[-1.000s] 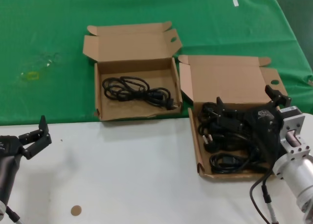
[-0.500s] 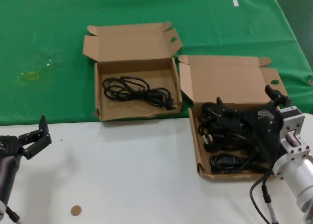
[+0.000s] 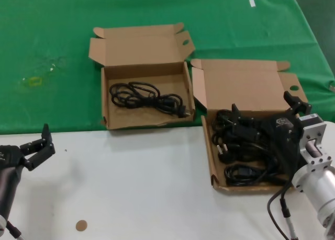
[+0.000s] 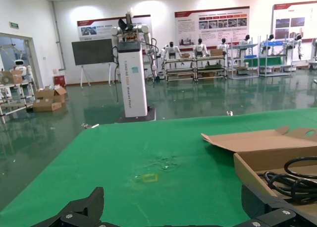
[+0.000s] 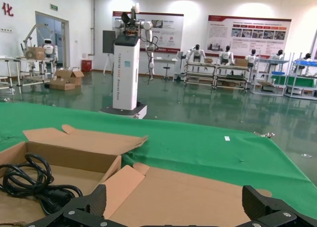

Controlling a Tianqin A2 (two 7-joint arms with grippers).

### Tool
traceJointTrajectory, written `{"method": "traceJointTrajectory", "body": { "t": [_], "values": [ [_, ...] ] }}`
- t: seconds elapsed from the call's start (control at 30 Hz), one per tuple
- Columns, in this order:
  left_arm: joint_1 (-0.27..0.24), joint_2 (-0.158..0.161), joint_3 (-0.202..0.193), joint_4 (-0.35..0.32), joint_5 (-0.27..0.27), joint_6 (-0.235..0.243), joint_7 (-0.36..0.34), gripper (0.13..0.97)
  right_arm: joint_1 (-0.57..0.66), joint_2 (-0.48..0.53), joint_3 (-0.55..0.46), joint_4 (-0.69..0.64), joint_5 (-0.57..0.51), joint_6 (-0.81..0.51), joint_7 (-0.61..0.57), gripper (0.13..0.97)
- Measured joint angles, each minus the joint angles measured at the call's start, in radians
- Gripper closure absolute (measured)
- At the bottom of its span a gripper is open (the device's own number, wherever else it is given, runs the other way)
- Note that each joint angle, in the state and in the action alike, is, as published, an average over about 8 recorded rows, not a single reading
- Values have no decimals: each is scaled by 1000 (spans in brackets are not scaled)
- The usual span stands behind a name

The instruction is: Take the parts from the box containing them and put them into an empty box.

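The right gripper [image 3: 261,126], jaws spread wide, sits low over the parts [image 3: 241,148] in the source box [image 3: 214,166] at four o'clock. Next it should close on one bundle and carry it to the other box [image 3: 104,101] at eleven o'clock, which already holds a cord [image 3: 146,97]. The left gripper [image 3: 37,145] waits open at eight o'clock.

Two shallow brown cardboard mailer boxes are sitting open: the left box [image 3: 107,101] and the right box [image 3: 241,88], each showing one hinged lid folded back nearly flat behind it. One coiled black power cord [image 3: 146,97] is lying alone in the left box. In the right box a tangled heap of power cords [image 3: 235,151] is lying, perhaps three or four bundles, though the overlap is making a firm count impossible. Two black grippers are showing: the left gripper [image 3: 37,148] and the right gripper [image 3: 264,117]. One small brown round disc [image 3: 80,225] is lying on the white table.
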Motion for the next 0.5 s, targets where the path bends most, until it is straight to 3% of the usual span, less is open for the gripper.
{"method": "traceJointTrajectory", "body": {
  "t": [0.5],
  "values": [
    [0, 0, 0, 0, 0, 0, 0, 132, 0, 0, 0, 0, 0, 0, 0, 129]
  ]
}}
